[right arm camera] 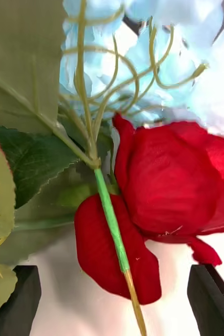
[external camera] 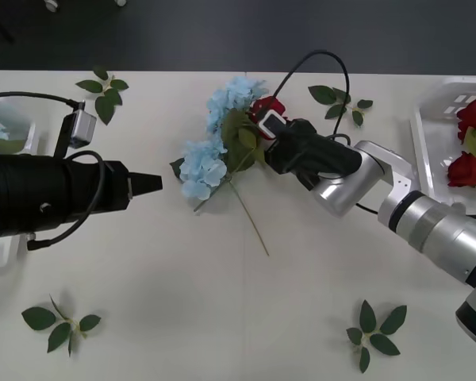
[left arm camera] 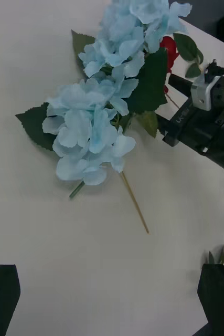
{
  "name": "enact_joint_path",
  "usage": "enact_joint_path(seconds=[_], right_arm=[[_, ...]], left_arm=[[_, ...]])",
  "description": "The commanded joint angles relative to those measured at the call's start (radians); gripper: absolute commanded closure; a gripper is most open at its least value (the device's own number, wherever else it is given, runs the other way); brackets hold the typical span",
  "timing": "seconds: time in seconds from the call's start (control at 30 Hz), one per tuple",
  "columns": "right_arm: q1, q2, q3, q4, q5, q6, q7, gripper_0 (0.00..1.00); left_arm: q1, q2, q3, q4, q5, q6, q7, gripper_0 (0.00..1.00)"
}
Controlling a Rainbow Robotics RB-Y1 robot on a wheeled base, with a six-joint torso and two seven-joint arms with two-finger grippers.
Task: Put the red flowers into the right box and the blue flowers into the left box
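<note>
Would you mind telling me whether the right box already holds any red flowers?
Yes, in the front view two red flowers already lie inside the right box at the table's right edge.

The front cam sits up above the arms, looking forward and down over the whole table [external camera: 222,317]. The right wrist cam is jammed really close against a red rose [right arm camera: 169,178] with blue flowers [right arm camera: 164,58] just past it. The left wrist cam hangs farther back, looking toward the right. All three share that mid-table bunch of blue flowers.
</note>
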Motion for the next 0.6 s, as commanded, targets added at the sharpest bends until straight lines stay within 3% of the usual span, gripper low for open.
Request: enact_joint_path(seconds=[0.03, 0.23, 0.27, 0.3, 0.33, 0.4, 0.6], right_arm=[[-0.004, 0.011, 0.006, 0.000, 0.001, 0.002, -0.053, 0.18], [-0.004, 0.009, 0.007, 0.015, 0.000, 0.002, -0.053, 0.18], [-0.004, 0.009, 0.006, 0.016, 0.000, 0.002, -0.053, 0.23], [-0.004, 0.009, 0.007, 0.018, 0.000, 0.002, -0.051, 0.41], [-0.004, 0.009, 0.007, 0.018, 0.000, 0.002, -0.053, 0.52], [-0.004, 0.008, 0.006, 0.018, 0.000, 0.006, -0.051, 0.98], [-0.004, 0.001, 0.007, 0.018, 0.000, 0.007, -0.050, 1.00]], left_arm=[[-0.027, 0.013, 0.011, -0.035, -0.010, -0.009, -0.012, 0.00], [-0.023, 0.013, 0.022, -0.035, -0.003, -0.010, -0.023, 0.00], [-0.024, 0.014, 0.024, -0.033, 0.006, -0.013, -0.027, 0.00], [-0.024, 0.016, 0.030, -0.033, 0.015, -0.013, -0.032, 0.00], [-0.023, 0.016, 0.031, -0.033, 0.023, -0.015, -0.037, 0.00], [-0.024, 0.017, 0.040, -0.033, 0.044, -0.015, -0.064, 0.00], [-0.024, 0.033, 0.080, -0.007, 0.130, -0.013, -0.216, 0.00]])
